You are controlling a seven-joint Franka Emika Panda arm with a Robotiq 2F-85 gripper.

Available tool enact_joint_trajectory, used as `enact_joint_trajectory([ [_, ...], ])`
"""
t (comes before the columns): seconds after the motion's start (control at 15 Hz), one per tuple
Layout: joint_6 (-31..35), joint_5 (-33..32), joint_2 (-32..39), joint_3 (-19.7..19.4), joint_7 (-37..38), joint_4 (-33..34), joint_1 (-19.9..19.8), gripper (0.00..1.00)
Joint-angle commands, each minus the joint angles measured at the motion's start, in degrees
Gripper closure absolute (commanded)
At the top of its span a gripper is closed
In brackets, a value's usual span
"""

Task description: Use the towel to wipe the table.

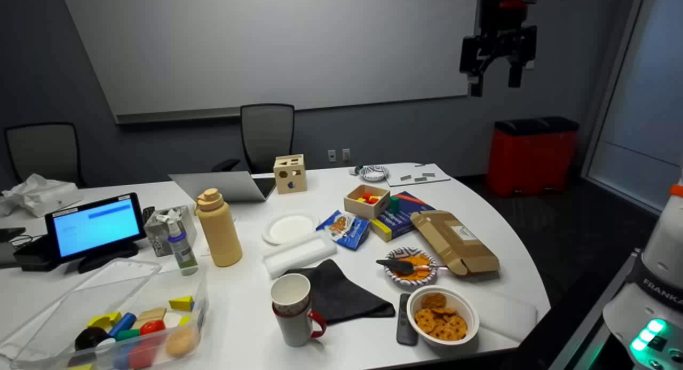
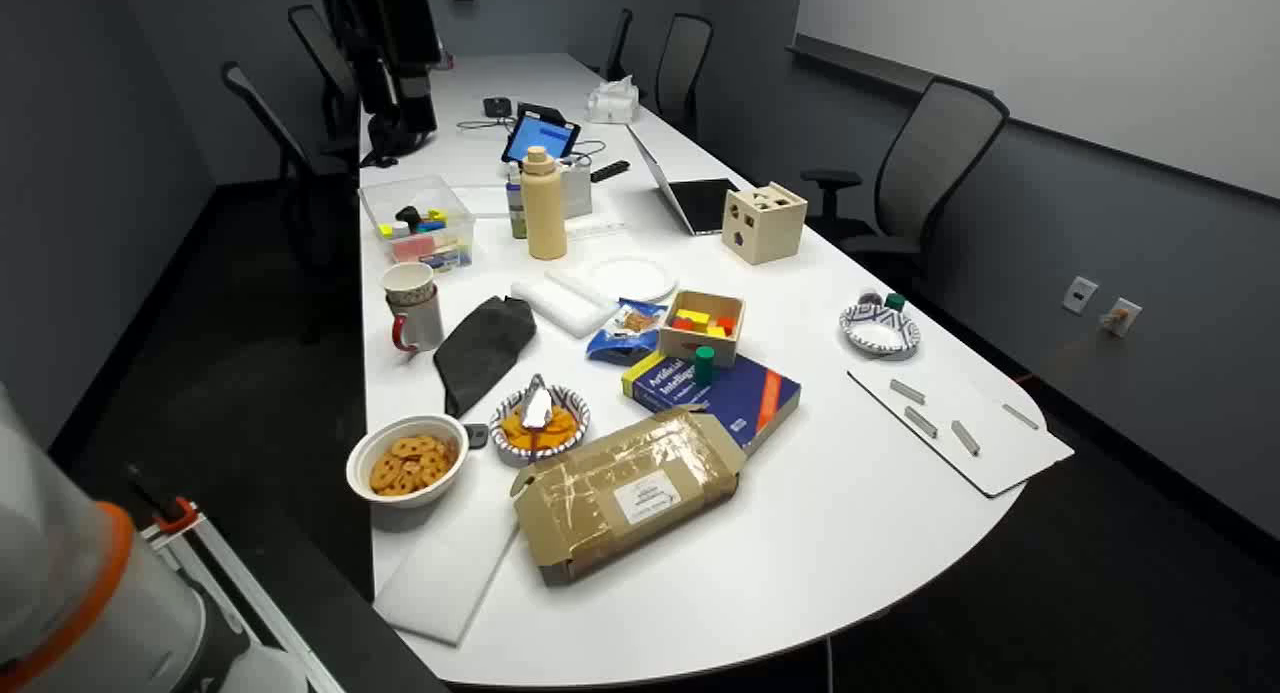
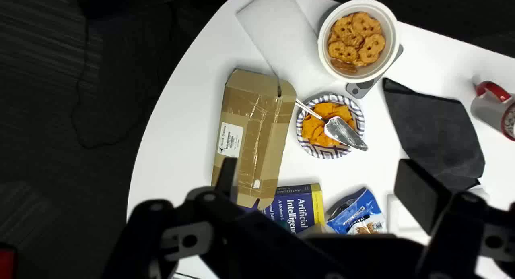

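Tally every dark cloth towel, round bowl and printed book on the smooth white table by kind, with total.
Dark grey creased cloth towel: 1
Plain round white bowl: 1
Round white bowls with dark pattern: 2
Blue rectangular book: 1
Total: 5

Charcoal towel [image 3: 436, 134], white table [image 2: 830, 553], black tool [image 1: 495, 84], tan bottle [image 1: 219, 231], dark-and-white geometric-patterned bowl [image 3: 323, 151], blue-and-yellow book [image 3: 297, 206]

Can see a creased towel [image 2: 487, 351] on the table [image 2: 800, 503], mug [image 2: 424, 323] at its ten o'clock, white bowl [image 2: 366, 449] at seven.

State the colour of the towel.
Dark grey, almost black; the towel shows best in the wrist view.
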Motion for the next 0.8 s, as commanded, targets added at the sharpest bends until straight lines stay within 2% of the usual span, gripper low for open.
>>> enact_joint_trajectory([
  [0.0, -0.1, 0.0, 0.1, 0.0, 0.0, 0.2, -0.1, 0.0],
  [0.33, 1.4, 0.2, 1.5, 0.3, 0.0, 0.0, 0.1, 0.0],
  [0.47, 4.4, 1.4, 6.0, 1.1, 0.4, 0.2, 0.6, 0.0],
  [0.73, 16.5, 4.3, 18.2, 4.2, 1.5, -0.8, 2.6, 0.0],
])
